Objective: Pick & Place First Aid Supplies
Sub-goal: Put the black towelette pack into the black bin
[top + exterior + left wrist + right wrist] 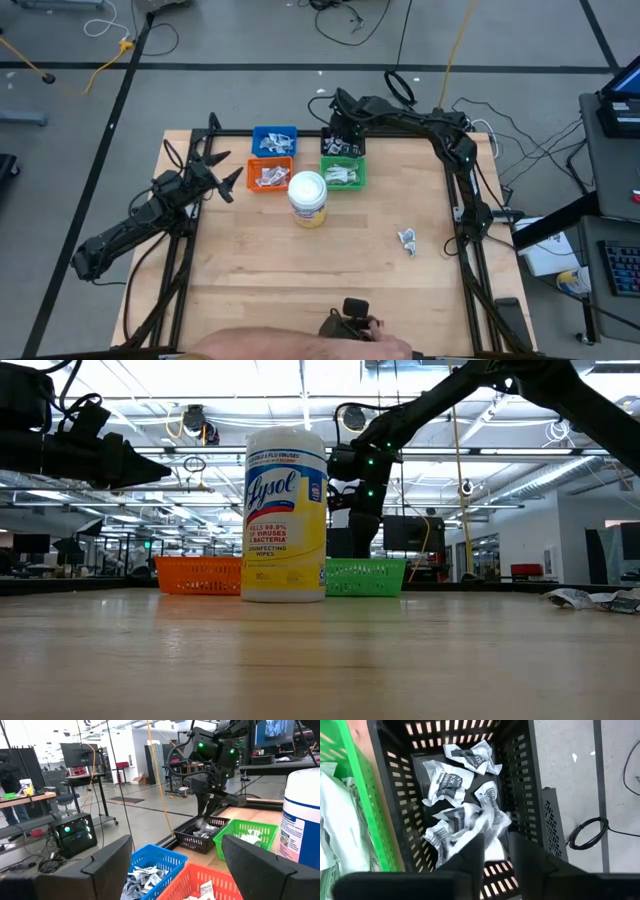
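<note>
My right gripper hangs over the black bin at the table's far edge, its fingers pointing steeply down and a little apart. A blurred white packet shows right at their free ends, above several white-and-grey packets lying on the bin's floor. More packets lie in the blue bin, the orange bin and the green bin. A loose packet rests flat on the table at the right. My left gripper waits open and level at the left, facing the bins. My right gripper stands with the white packet at the free ends of its fingers, coming from above. The packet is blurred. I cannot tell whether the fingers touch it.
A white-lidded wipes jar with a yellow label stands upright just near of the orange and green bins. A person's arm and a dark object show at the table's near edge. Bare wood lies between the jar and the loose packet.
</note>
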`<action>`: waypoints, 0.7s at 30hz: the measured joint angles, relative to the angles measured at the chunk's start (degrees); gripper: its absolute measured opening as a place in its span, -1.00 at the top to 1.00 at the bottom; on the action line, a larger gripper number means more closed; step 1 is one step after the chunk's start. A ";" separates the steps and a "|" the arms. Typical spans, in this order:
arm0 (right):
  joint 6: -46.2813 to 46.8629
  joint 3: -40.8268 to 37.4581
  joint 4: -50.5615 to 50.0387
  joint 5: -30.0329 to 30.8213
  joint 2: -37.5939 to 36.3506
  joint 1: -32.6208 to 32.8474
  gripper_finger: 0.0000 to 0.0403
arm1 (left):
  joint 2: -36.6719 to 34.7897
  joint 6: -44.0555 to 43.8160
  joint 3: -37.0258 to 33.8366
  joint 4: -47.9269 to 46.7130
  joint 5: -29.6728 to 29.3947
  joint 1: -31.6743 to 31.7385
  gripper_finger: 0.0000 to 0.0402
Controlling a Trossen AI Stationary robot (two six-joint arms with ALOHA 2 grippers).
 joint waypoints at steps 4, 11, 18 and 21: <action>0.00 0.00 0.00 -0.03 0.00 0.02 0.34 | 0.01 0.00 0.02 -0.02 0.00 -0.02 -0.54; 1.40 0.00 -0.14 0.14 -0.42 0.02 0.03 | 0.01 0.00 0.00 0.00 0.00 0.00 -0.54; 24.09 -0.02 -4.09 7.88 -4.07 0.07 0.01 | 0.00 0.00 0.01 0.00 0.00 -0.01 -0.54; 34.70 -0.02 -6.96 7.78 -4.89 0.00 0.03 | 0.00 0.00 0.00 -0.01 -0.02 -0.01 -0.54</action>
